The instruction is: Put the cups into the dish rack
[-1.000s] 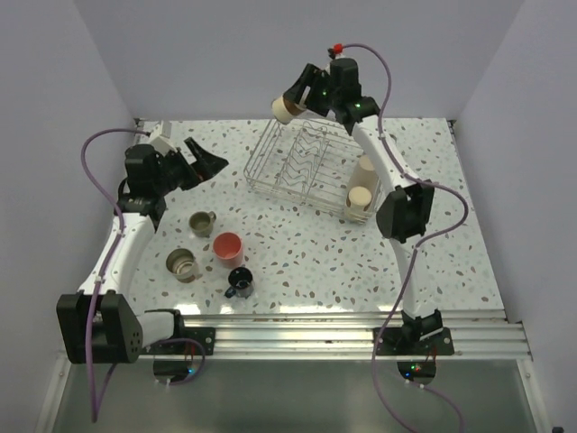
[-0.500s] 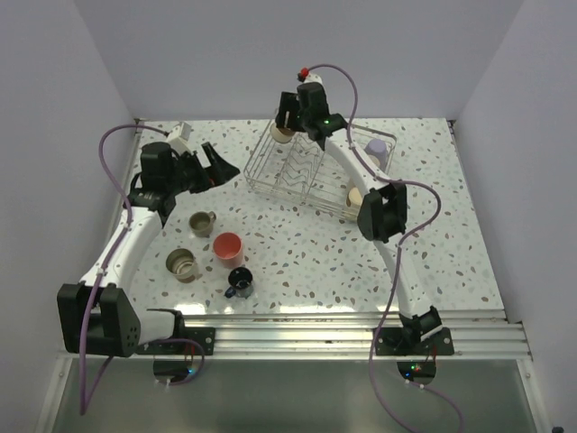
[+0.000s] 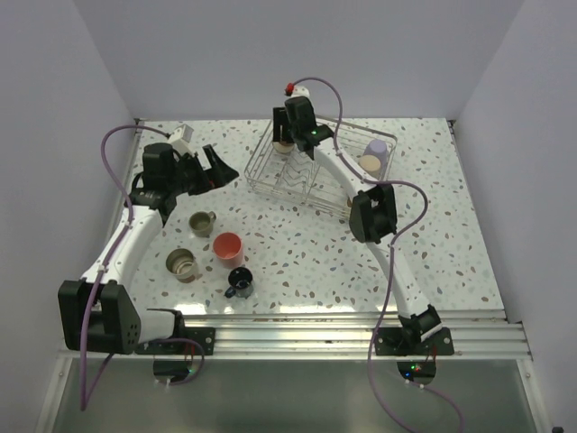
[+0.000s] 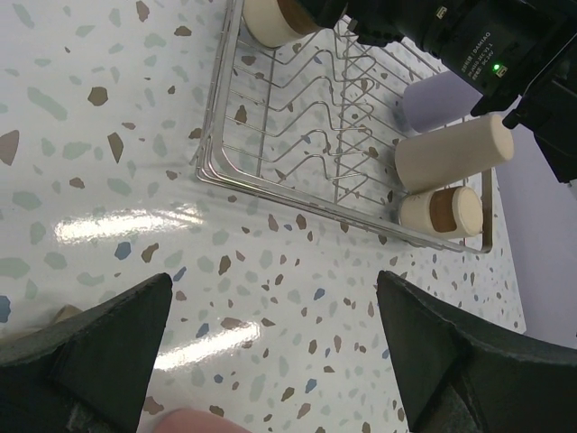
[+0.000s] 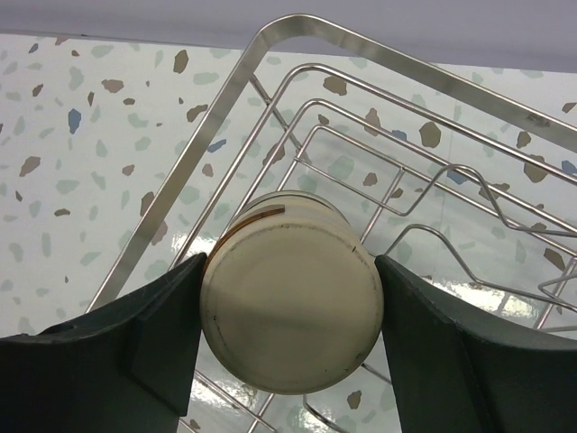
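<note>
Right tool (image 5: 290,302) grasping a cream cup (image 5: 279,271): both fingers clamped on its sides, base facing the wrist camera, a brown band visible near the upper edge. The cup sits just inside the far left corner of the dish rack (image 5: 225,99), above the wire floor; contact with the wires cannot be determined. Rack is a silvery wire basket with divider prongs, standing on the speckled desk (image 3: 297,253) at far centre. At its right end: a beige tumbler (image 4: 451,153) standing upside down, a second beige cup (image 4: 442,209) just nearer, and a lavender cup (image 4: 433,99) on the far side of the tumbler, partly hidden by the right arm. Left tool (image 4: 279,361) released, fingers spread wide with nothing between them, hovering over bare desk left of the rack and aimed toward it. Remaining on the desk, near left and well apart from the rack: two grey-beige cups (image 3: 201,221) (image 3: 182,262), a coral cup (image 3: 227,246) upright just right of them, and a black mug (image 3: 240,283) nearest the arm bases.
</note>
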`<state>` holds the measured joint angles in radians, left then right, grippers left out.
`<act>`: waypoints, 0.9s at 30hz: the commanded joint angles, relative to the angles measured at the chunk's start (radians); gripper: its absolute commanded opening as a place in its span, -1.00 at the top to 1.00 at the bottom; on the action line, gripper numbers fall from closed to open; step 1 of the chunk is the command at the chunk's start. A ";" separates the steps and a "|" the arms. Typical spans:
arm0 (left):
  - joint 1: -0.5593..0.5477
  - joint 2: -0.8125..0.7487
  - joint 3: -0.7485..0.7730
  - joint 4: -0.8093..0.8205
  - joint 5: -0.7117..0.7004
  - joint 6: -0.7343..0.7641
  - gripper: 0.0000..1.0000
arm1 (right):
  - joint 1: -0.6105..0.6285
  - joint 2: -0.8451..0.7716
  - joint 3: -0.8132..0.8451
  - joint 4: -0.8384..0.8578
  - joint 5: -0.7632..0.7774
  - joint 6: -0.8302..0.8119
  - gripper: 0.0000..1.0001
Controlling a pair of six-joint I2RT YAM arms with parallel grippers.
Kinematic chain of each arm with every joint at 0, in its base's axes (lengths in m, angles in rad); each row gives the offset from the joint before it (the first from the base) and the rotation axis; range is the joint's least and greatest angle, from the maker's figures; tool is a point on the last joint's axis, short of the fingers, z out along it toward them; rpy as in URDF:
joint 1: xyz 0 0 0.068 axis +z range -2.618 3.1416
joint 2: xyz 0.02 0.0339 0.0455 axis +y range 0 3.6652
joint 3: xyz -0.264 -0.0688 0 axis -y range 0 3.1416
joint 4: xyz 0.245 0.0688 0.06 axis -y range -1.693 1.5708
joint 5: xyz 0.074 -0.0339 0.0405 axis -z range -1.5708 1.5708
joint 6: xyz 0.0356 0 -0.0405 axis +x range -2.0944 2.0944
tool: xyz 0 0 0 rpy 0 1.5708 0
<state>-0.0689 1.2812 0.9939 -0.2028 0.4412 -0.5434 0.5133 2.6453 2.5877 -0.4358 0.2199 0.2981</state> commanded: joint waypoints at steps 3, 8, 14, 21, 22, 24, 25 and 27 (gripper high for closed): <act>-0.006 0.006 0.023 0.005 -0.007 0.033 -0.97 | 0.004 0.013 0.025 0.003 0.082 -0.056 0.96; -0.008 0.003 0.026 -0.001 -0.015 0.042 -0.97 | 0.008 0.021 0.019 0.006 0.076 -0.054 0.60; -0.006 -0.003 0.025 -0.003 -0.022 0.046 -0.97 | 0.008 -0.002 0.011 0.017 0.061 -0.048 -0.34; -0.006 -0.010 0.026 0.002 -0.024 0.042 -0.98 | 0.007 -0.056 0.029 0.028 0.044 -0.037 -0.88; -0.006 -0.010 0.028 -0.001 -0.024 0.040 -0.98 | 0.004 -0.074 0.031 0.028 0.044 -0.036 -0.96; -0.006 -0.011 0.032 -0.003 -0.024 0.039 -0.98 | 0.005 -0.093 0.038 0.028 0.042 -0.033 -0.97; -0.006 -0.010 0.034 -0.004 -0.025 0.037 -0.98 | 0.005 -0.102 0.041 0.029 0.041 -0.030 -0.96; -0.006 -0.013 0.041 -0.010 -0.029 0.039 -0.98 | 0.004 -0.134 0.052 0.028 0.035 -0.028 -0.97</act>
<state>-0.0689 1.2858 0.9939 -0.2058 0.4271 -0.5293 0.5224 2.6389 2.5877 -0.4347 0.2478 0.2630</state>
